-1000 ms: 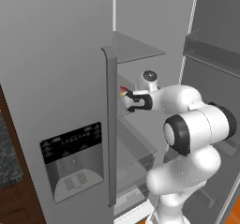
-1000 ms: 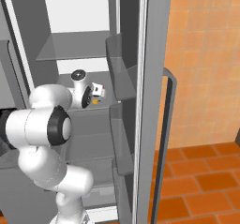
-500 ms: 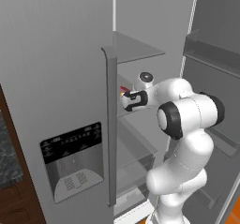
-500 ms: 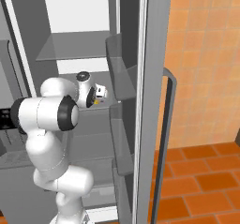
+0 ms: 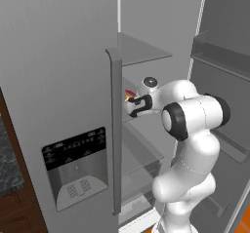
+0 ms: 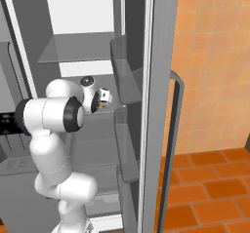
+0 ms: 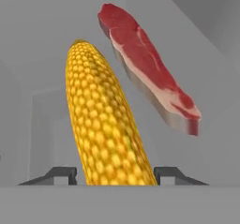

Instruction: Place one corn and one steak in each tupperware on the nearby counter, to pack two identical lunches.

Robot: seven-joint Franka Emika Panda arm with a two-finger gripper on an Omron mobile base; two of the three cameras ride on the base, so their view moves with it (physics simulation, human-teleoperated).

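Note:
A yellow corn (image 7: 108, 124) cob lies on a grey fridge shelf and runs away from the hand. My gripper (image 7: 115, 174) straddles its near end, the fingertips (image 7: 161, 172) drawn in against its sides. A dark-red steak (image 7: 150, 73) with a pale fatty edge lies just right of the cob, apart from it. From the left base view the gripper (image 5: 131, 103) reaches into the open fridge at mid-shelf height, with a bit of red steak (image 5: 129, 92) showing past it. The hand (image 6: 103, 99) also shows from the right. A strip of dark counter (image 5: 7, 166) lies at far left. The tupperware is out of view.
The closed fridge door (image 5: 58, 81) with its dispenser panel (image 5: 75, 166) stands left of the arm. Glass shelves (image 5: 141, 51) sit above and below the hand. The open right door (image 6: 156, 105) with bins (image 6: 127, 76) and handle flanks the arm; orange tile floor (image 6: 210, 188) lies beyond.
The jaws have closed in from wide open onto the corn's sides. The arm's elbow has swung a little; the hand stays at the same shelf spot.

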